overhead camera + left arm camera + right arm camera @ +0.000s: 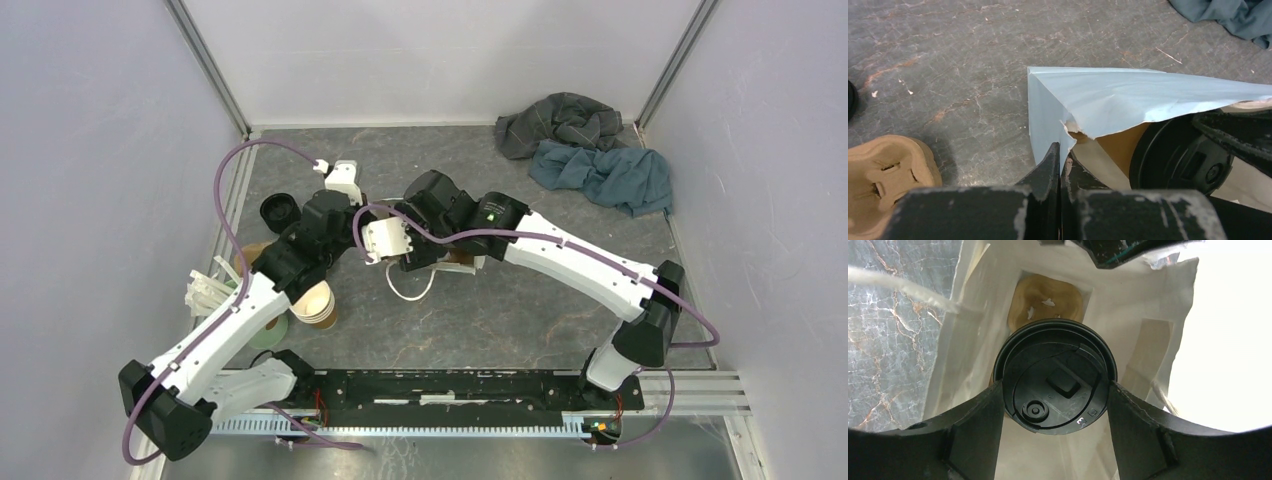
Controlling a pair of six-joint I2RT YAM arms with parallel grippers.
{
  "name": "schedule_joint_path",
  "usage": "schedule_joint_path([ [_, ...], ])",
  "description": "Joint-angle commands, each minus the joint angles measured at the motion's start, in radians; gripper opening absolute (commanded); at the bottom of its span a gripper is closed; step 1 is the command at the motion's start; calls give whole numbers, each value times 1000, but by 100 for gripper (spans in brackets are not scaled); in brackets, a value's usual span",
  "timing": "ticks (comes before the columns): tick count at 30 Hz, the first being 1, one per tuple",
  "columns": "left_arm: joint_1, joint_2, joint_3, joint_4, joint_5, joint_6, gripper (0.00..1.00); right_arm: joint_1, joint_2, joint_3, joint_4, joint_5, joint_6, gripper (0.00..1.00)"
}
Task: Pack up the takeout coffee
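Note:
The takeout coffee, a brown cup under a round black lid (pixel 1054 377), sits between my right gripper's (pixel 1055 389) fingers, which are shut on its sides. It hangs inside an open white paper bag (pixel 1153 305), over a brown pulp carrier (pixel 1048 297) at the bag's bottom. I cannot tell if the cup touches the carrier. My left gripper (pixel 1060 152) is shut on the torn rim of the bag (pixel 1088 97). The lid (pixel 1173 152) shows inside the bag's mouth. In the top view both arms (pixel 330 215) (pixel 440 215) meet over the bag and hide it.
A pulp cup carrier (pixel 883 175) lies left of the bag. A loose black lid (pixel 280 211), a stack of lidless brown cups (pixel 316 305) and white sticks (pixel 205 290) sit at the left. Grey and blue cloths (pixel 590 150) lie at the back right. The bag's cord handle (pixel 410 290) trails forward.

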Motion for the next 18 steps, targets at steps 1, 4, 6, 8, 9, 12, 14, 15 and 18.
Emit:
schedule_joint_path([
  [1, -1, -74, -60, 153, -47, 70, 2, -11, -21, -48, 122, 16, 20, 0],
  [4, -1, -132, -125, 227, -28, 91, 2, -37, -33, -80, 166, -44, 48, 0],
  [6, -2, -170, -178, 282, -18, 106, 2, -49, -26, -83, 164, -46, 47, 0],
  [8, -1, -202, -222, 327, -17, 122, 2, -49, -15, -73, 148, -45, 26, 0],
  [9, -2, -214, -241, 348, -17, 131, 2, -49, -9, -70, 143, -42, 21, 0],
  [12, -1, -232, -283, 389, -15, 161, 2, -50, 6, -72, 136, -9, -12, 0],
  [14, -1, -232, -297, 401, -10, 170, 2, -54, 6, -86, 150, -5, -33, 0],
  [15, -2, -230, -301, 401, -7, 170, 2, -57, 3, -102, 167, -8, -41, 0],
  [18, -2, -233, -313, 409, 14, 162, 2, -70, -8, -147, 222, -11, -82, 0],
])
